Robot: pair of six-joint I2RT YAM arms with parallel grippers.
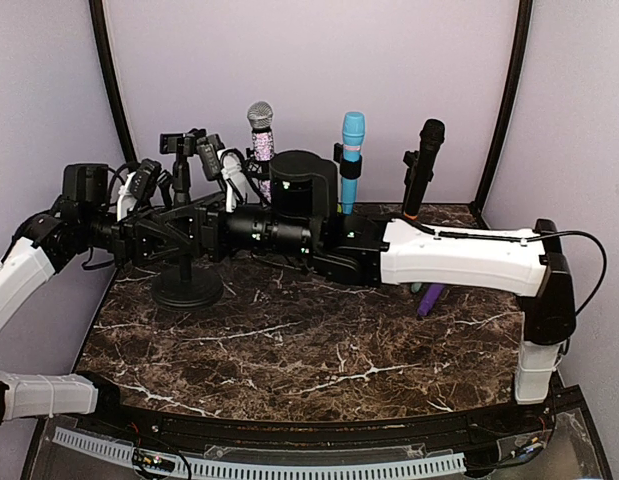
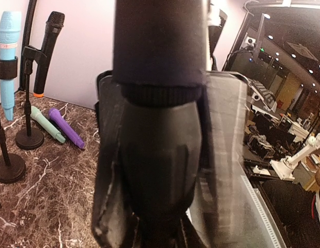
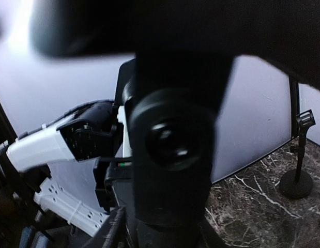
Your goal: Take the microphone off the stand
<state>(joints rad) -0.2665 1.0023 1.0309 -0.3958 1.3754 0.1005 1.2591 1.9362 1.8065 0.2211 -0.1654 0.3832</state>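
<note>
A black stand with a round base (image 1: 186, 288) stands at the left of the marble table, its pole rising to a black clip (image 1: 179, 143). I cannot tell what that clip holds. Both arms meet in front of this pole. My left gripper (image 1: 169, 233) comes from the left and is shut on a black microphone (image 2: 160, 150), which fills its wrist view (image 2: 160, 206). My right gripper (image 1: 201, 228) comes from the right and closes on the same microphone, where a black part with a round knob (image 3: 172, 142) sits between its fingers (image 3: 170, 227).
Behind stand a sparkly silver microphone (image 1: 260, 125), a blue one (image 1: 352, 140) and a black one (image 1: 424, 160), each in a stand. A purple microphone (image 1: 429, 298) and a green one (image 2: 46, 124) lie on the table at the right. An empty-clip stand (image 3: 299, 155) is nearby.
</note>
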